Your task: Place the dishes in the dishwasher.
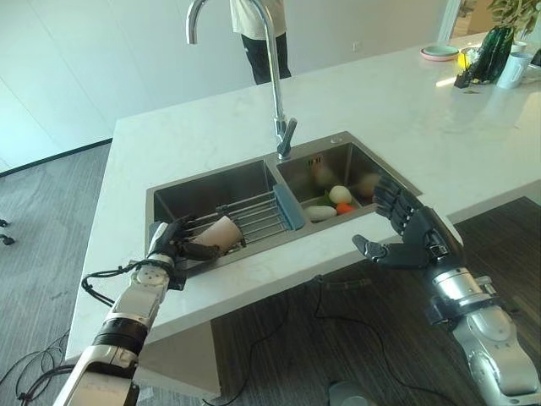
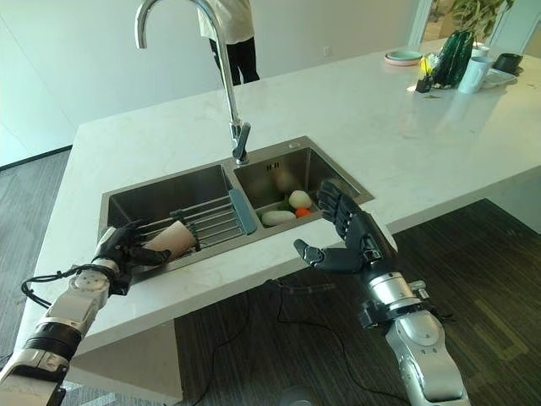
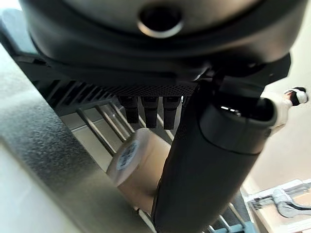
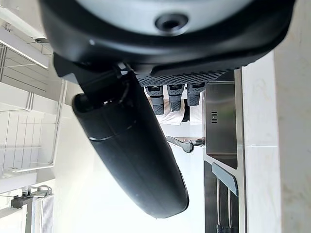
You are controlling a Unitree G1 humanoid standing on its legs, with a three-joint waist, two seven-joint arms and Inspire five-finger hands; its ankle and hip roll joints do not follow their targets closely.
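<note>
- Starting at the left: our left hand point(image 1: 173, 245) is open beside a beige cup point(image 1: 218, 232), not yet gripping it; it lies on its side on the wire rack point(image 1: 258, 216) in the left basin of the sink point(image 1: 169, 196)
- we'd close that hand round the cup before lifting, then raise it straight so the rim doesn't snag the rack bars
- the right basin has veggies point(image 1: 336, 201) in it; not our job
- right hand point(image 1: 407, 233) hangs over the counter point(image 1: 406, 127) edge, fingers spread, holding nothing; keep it clear or ready to help
</note>
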